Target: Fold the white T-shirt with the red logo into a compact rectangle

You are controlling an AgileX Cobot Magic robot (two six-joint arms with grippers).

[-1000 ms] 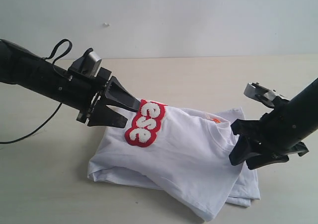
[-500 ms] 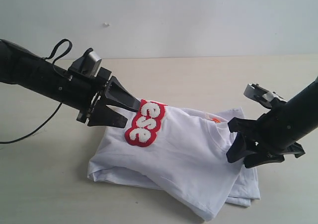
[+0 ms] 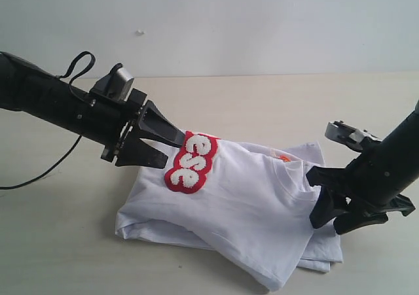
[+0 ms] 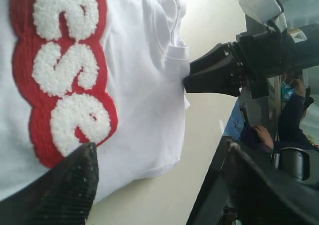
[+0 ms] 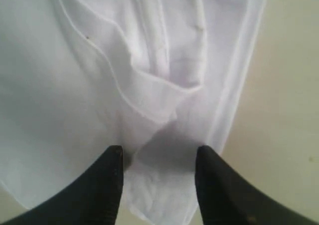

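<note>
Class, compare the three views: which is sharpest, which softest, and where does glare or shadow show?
Exterior view: evenly lit, sharp; the wrinkled white cotton T-shirt casts a soft shadow on the beige table. Left wrist view: the fuzzy red-bordered logo is crisp, the table beyond glares white. Right wrist view: softest, white folds washed out, black fingers blurred.

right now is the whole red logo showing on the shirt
No, only three letters of the red logo show on the white T-shirt; the rest runs out of sight at the folded edge.
</note>
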